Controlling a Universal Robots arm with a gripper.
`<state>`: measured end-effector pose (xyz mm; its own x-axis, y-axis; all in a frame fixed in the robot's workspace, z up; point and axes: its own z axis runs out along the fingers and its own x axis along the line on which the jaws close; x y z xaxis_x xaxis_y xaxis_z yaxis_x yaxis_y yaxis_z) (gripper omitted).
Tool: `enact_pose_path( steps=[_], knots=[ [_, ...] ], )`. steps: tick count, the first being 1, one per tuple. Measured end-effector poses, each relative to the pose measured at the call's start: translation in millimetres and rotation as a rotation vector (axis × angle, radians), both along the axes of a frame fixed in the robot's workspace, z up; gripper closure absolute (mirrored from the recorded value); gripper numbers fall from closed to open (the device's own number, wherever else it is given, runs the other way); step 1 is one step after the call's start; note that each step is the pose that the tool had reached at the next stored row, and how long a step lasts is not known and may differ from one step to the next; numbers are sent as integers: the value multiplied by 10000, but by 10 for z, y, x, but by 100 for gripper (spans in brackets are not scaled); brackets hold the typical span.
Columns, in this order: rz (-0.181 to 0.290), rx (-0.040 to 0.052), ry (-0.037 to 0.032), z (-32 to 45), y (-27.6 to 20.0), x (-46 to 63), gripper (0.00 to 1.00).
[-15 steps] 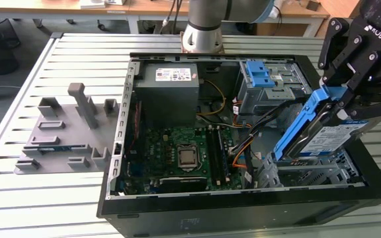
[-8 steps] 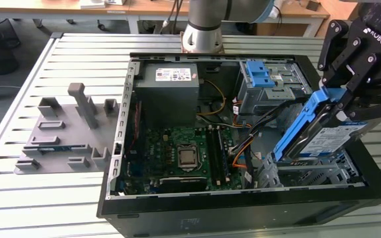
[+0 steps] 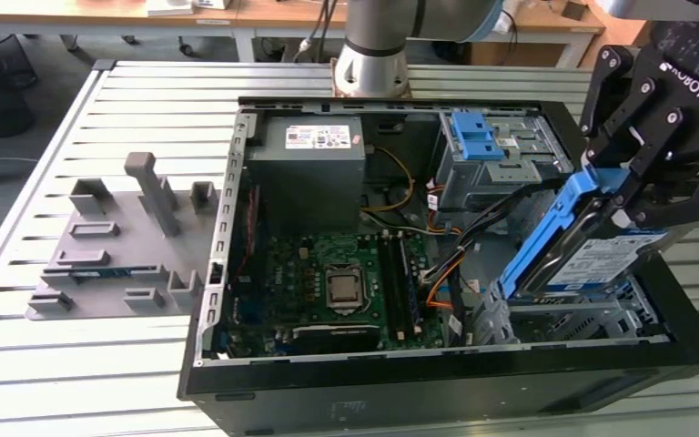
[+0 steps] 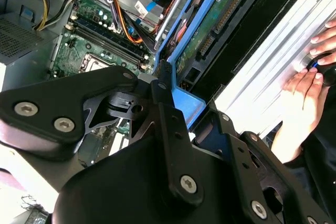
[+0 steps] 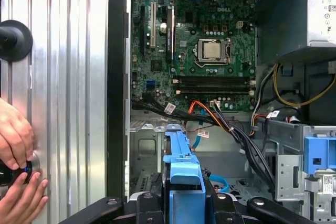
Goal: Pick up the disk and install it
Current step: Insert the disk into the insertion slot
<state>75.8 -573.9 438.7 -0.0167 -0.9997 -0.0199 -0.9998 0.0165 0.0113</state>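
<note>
The disk (image 3: 578, 246) is a silver drive with a white-and-blue label and blue carrier rails. My gripper (image 3: 626, 196) is shut on its upper end. The disk hangs tilted, lower end down, over the metal drive bay (image 3: 574, 323) at the front corner of the open computer case (image 3: 447, 382), on the exterior view's right. In the first wrist view the blue rail (image 5: 181, 167) runs out from between my fingers (image 5: 226, 203) toward the bay. In the second wrist view the disk's green circuit board (image 4: 210, 24) and blue rail (image 4: 185, 103) show beyond the black linkage.
Inside the case lie the motherboard (image 3: 338, 282), a grey power-supply box (image 3: 313, 168), a drive cage with blue latch tabs (image 3: 486, 137) and loose cables (image 3: 447, 264). A grey fixture (image 3: 119, 246) sits on the slatted table. A person's hands (image 5: 16, 150) rest beside the case.
</note>
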Motion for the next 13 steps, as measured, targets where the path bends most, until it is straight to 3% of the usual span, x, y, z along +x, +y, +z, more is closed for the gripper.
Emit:
enact_pose_path(
  steps=[13],
  knots=[
    [0,31,0,-74,0,0,64]
  ],
)
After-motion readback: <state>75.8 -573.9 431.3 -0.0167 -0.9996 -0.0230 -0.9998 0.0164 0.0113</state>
